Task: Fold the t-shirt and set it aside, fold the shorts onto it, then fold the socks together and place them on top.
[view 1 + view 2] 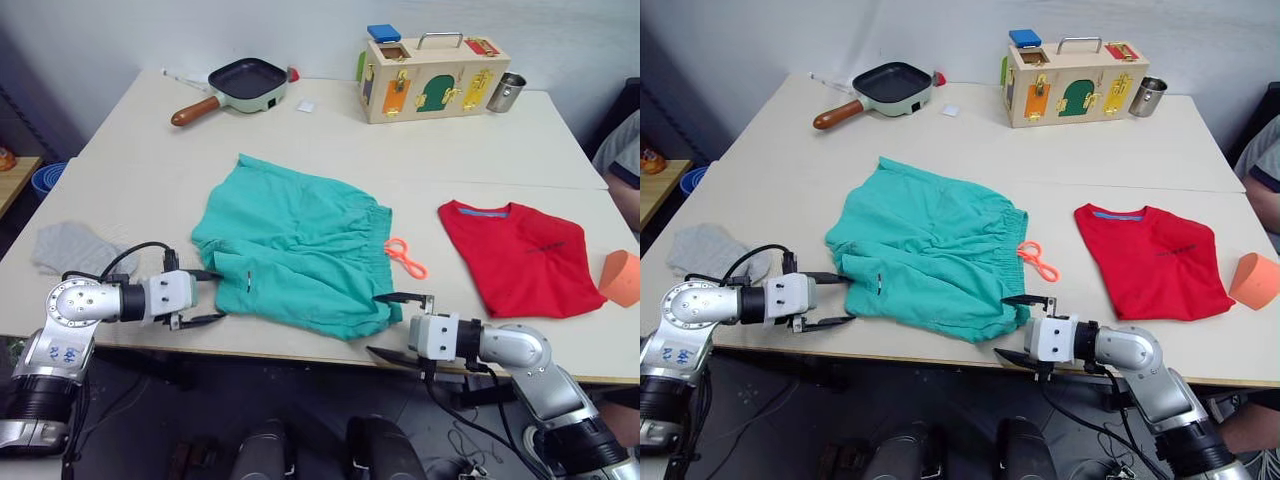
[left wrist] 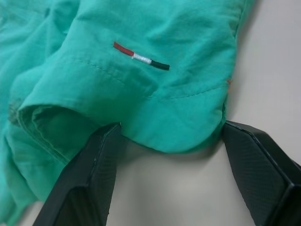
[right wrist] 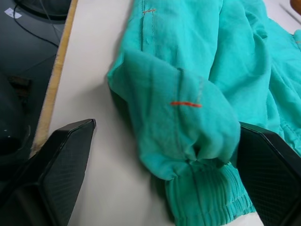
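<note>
No legible text; only a red-white-black flag tag [image 2: 141, 56] on the shorts [image 1: 290, 245].

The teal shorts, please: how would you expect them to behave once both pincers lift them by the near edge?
The shorts lie crinkled with soft folds, so they will probably droop and sag, not hold shape. The thin fabric looks light. The orange drawstring trails loose and would likely dangle.

The crinkled teal-green shorts [image 1: 295, 245] spread across the middle of the pale surface [image 1: 130, 170], and bare strips beside them leave each open pincer room to come in. To the right, past the orange drawstring cord [image 1: 405, 257], lies the folded bright red t-shirt [image 1: 520, 258]. The light grey knit socks [image 1: 70, 247] lie at the left edge. A black frying pan [image 1: 240, 85] and a wooden latch box [image 1: 433, 78] stand along the far side, well apart from the shorts.
</note>
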You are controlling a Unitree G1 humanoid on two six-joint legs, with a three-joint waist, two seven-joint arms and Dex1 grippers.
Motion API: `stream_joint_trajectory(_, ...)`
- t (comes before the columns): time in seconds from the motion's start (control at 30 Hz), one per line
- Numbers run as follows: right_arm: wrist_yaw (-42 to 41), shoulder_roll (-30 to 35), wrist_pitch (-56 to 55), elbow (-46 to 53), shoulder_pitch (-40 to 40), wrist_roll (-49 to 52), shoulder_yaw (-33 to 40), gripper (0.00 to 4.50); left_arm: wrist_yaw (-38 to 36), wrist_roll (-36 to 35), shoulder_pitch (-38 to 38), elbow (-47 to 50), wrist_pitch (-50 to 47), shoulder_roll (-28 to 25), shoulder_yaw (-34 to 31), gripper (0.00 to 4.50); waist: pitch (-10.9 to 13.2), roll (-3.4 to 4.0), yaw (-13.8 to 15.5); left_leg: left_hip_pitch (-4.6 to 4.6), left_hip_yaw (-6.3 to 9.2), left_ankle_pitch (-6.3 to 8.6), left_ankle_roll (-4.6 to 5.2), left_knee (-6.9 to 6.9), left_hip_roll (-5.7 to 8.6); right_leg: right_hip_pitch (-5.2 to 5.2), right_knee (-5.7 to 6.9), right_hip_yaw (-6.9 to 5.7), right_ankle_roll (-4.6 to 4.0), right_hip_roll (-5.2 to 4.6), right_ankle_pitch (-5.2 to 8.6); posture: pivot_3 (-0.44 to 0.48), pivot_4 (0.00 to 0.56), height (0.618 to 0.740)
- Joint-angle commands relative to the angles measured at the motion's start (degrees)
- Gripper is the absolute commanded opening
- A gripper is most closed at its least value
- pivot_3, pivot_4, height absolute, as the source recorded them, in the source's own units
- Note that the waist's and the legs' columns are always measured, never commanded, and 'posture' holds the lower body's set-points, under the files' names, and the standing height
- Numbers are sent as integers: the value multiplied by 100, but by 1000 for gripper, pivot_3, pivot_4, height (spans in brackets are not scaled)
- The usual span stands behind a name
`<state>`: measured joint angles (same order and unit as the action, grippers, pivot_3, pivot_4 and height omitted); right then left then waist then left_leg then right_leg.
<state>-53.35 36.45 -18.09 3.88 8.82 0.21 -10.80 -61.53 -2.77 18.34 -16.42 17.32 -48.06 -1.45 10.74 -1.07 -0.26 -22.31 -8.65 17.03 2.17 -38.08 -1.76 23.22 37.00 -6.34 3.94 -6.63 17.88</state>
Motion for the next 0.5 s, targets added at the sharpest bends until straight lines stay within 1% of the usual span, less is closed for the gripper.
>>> stream_joint_trajectory(0.03,39,-3,60,-56,129,49,41,3176,110,287,-66,-373,14,-74,171,2620,-2,4,-2,1,0,-1,-1,0,0,0,3,0,0,0,0,0,150,740)
stream_joint_trajectory(0.13,36,-18,168,-95,199,159,84,2138,66,214,-94,-445,56,-72,210,1741,-3,5,-2,5,-1,-2,-2,0,-1,-2,5,1,0,1,0,0,150,740)
stream_joint_trajectory(0.2,-11,19,257,-98,241,218,108,1396,-200,-38,-272,-170,-196,-96,250,1070,-4,7,-4,7,-1,-3,-4,0,-2,-3,6,1,0,1,0,0,150,740)
stream_joint_trajectory(0.3,-211,155,281,28,211,435,175,350,-716,-690,-773,787,-1044,-302,214,118,-4,8,-28,8,-1,-2,-4,1,-3,-3,5,2,0,1,0,0,150,740)
stream_joint_trajectory(0.33,-323,218,277,87,168,559,204,27,-861,-918,-947,1101,-1280,-389,170,0,-5,8,-57,7,-1,0,-4,2,-3,-3,4,3,-1,1,0,0,150,740)
stream_joint_trajectory(0.43,-594,484,284,192,-4,870,355,27,-1321,-1932,-1506,2112,-2037,-585,-101,0,-4,9,-123,2,0,5,-2,6,-4,-3,-5,2,-2,1,1,0,150,740)
stream_joint_trajectory(0.5,-795,635,221,203,-99,1077,455,27,-1384,-2342,-1760,2580,-2421,-640,-292,0,-2,6,-128,0,1,5,-1,6,-3,-3,-11,2,-2,1,2,0,150,740)
